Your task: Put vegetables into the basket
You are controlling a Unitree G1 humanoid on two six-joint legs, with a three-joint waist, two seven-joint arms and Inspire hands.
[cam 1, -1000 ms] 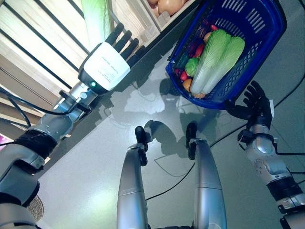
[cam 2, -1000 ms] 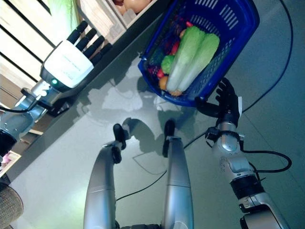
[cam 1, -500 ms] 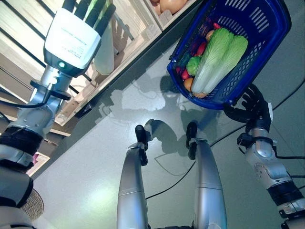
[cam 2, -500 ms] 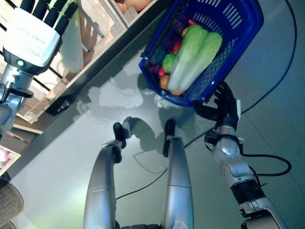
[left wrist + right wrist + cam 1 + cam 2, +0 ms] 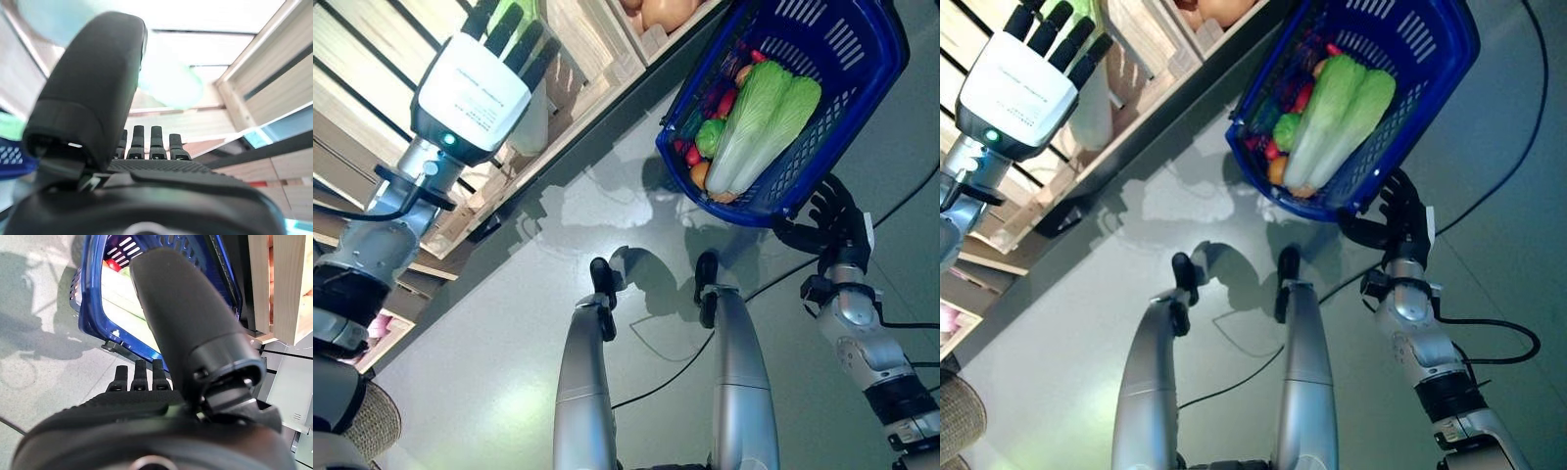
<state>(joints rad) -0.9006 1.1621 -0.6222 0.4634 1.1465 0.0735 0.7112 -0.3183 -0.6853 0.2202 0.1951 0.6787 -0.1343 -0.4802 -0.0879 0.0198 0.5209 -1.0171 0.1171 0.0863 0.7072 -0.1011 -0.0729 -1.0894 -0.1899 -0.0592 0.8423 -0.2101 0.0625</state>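
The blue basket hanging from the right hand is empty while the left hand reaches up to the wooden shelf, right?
Not empty: the left eye view shows the basket already holding cabbage and smaller vegetables. It does hang from the right hand, and the left hand is up at the shelf.

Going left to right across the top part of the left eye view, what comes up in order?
left hand → wooden shelf → blue basket holding napa cabbage, with the right hand under its lower right edge.

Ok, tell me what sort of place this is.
Probably a shop or a mock-up of one: wooden shelves with produce against the wall, and a blue basket holding cabbage and other vegetables, carried by the right hand over a grey floor.
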